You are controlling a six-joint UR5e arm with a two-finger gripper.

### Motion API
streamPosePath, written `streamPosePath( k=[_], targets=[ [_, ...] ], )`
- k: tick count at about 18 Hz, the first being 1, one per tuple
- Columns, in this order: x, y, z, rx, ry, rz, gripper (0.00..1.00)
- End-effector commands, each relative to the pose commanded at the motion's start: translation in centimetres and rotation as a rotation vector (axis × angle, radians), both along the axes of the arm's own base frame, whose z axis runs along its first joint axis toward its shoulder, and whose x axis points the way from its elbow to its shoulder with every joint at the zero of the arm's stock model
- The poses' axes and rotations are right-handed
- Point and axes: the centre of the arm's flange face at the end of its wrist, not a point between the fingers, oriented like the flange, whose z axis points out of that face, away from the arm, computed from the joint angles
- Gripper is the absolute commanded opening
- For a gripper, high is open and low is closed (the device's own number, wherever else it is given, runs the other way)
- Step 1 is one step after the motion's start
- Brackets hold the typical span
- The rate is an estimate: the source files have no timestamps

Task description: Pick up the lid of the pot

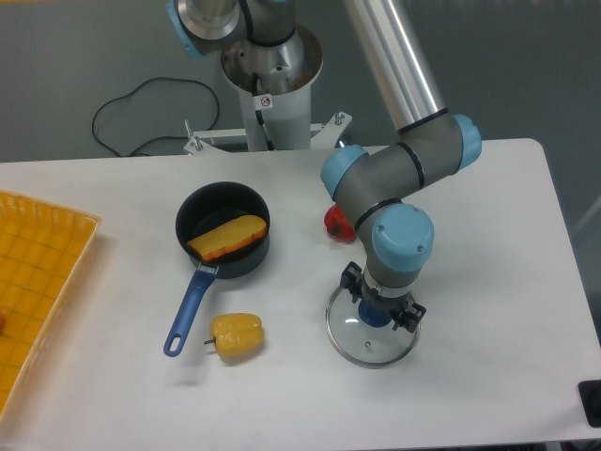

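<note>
Since the gripper [380,305] is set straight down over the lid [371,346], the grasp is best made on the blue knob [376,317] at its centre, not on the glass rim. The lid lies flat on the table [488,244], well apart from the pot [223,228] and near a red pepper [336,222] behind it. Dark finger parts are seen on either side of the knob, but the wrist hides the pads, so it cannot be told whether the knob is clamped or only straddled. It is judged that the jaws should be centred on the knob and closed fully before any lift is begun; a grip taken off-centre could let the lid tilt or swing. The lift should be made vertically and slowly, so that the rim is kept level and is not dragged across the table toward the yellow pepper [237,335].
</note>
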Motion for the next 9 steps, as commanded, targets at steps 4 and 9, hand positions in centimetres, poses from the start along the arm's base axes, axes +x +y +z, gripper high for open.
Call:
streamPosePath(
  k=[4, 9],
  targets=[
    [0.0, -0.02, -0.02, -0.002, 0.0, -0.002, 0.66],
    [-0.01, -0.03, 0.12, -0.003, 0.0, -0.005, 0.31]
  ],
)
